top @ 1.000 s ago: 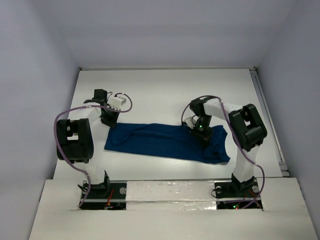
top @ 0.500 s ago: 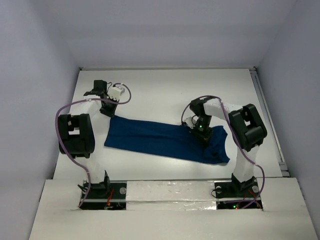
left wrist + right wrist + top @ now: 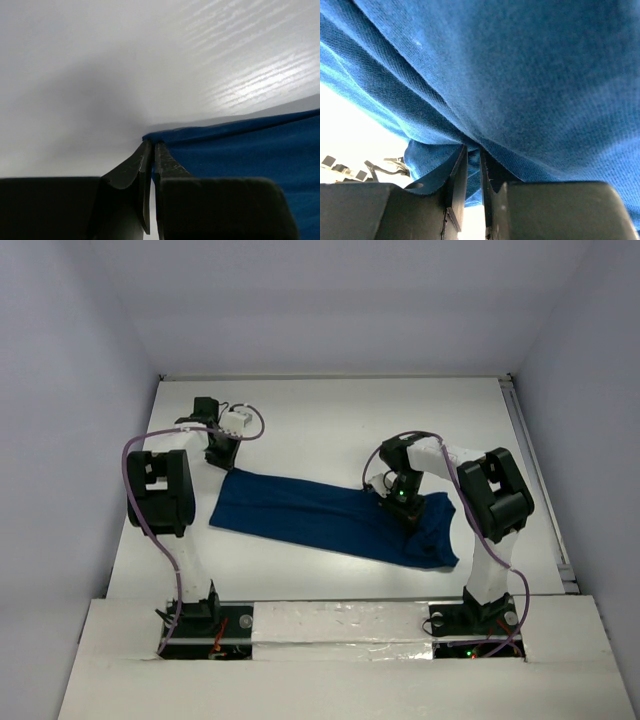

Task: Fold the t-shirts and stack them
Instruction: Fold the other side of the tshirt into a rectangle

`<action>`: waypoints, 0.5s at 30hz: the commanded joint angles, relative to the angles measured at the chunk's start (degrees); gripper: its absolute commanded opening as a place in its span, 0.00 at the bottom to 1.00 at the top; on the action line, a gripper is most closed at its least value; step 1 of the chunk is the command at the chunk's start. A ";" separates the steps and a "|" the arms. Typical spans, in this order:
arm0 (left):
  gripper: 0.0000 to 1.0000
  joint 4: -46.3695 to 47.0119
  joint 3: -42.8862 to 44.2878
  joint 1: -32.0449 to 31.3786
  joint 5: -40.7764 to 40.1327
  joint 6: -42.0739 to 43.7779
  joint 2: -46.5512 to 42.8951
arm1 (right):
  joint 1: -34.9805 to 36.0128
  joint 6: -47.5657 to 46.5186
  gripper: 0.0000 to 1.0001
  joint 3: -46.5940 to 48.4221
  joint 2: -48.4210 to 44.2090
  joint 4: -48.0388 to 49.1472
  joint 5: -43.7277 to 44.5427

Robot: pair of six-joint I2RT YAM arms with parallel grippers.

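We see a white table (image 3: 320, 420) with grey walls (image 3: 330, 300) around it, and a strip of shiny tape (image 3: 340, 625) along the near edge at 6 o'clock. A purple cable (image 3: 140, 445) loops over the left arm, and another loops over the right arm. The dark blue t-shirt (image 3: 330, 520) lies flat on the table as a long band. It runs from 9 o'clock, a bit toward the far side, across to the 4 o'clock side, where it is bunched up. Only plain blue cloth shows, and nothing else lies on it. The left gripper (image 3: 224, 466) sits at the far corner of the band, at about 10 o'clock. In the left wrist view, its fingers (image 3: 131, 170) are pressed together, and the blue corner comes right up to their tips, so we think they pinch that corner. The right gripper (image 3: 407, 512) is low on the cloth near the 3 o'clock end. In the right wrist view, blue cloth fills almost everything, and the fingers (image 3: 454, 180) stand only a thin crack apart with a fold of cloth squeezed between them.
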 commanded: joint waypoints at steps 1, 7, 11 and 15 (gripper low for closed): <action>0.02 2.47 2.41 0.26 -2.36 -2.06 1.18 | 1.25 -0.25 0.21 -1.89 1.77 5.14 -0.15; 0.12 2.21 1.80 0.26 -5.45 -2.15 -1.70 | 1.25 1.33 0.34 -1.89 0.37 5.84 2.93; 0.28 0.89 1.01 0.26 -4.58 -1.89 -8.63 | 1.25 2.73 0.39 -0.31 -3.58 6.11 3.81; 0.31 -2.27 2.84 0.26 -2.29 -2.33 -11.90 | 1.25 3.35 0.40 0.31 -5.26 5.23 4.51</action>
